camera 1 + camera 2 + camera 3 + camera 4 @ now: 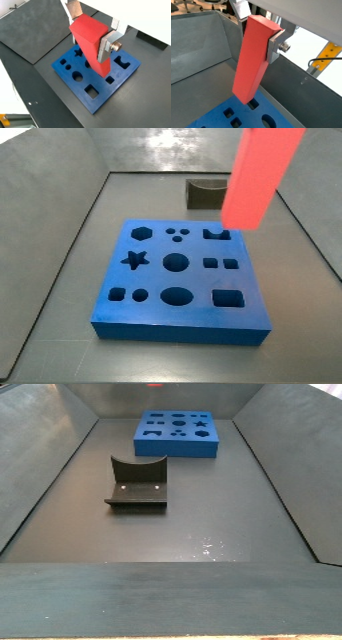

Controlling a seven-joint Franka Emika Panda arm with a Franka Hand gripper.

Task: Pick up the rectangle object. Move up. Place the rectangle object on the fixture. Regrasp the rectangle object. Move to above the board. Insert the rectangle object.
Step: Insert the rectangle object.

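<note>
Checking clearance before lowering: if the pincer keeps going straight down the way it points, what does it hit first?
Probably the blue board: the pincer holds the red block upright, its lower end just above a cutout; exact depth is unclear.

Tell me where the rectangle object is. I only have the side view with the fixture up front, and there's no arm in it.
Observer: In both wrist views the gripper is shut on the rectangle object, clamping it on its upper part.
Operator: Orientation?
Observer: Upright. In a side view its long axis points down at the board, over the far right part.
Operator: Inserted?
Observer: Not yet. In a wrist view its lower end hangs just above a cutout near the board's edge and looks clear of it.
</note>
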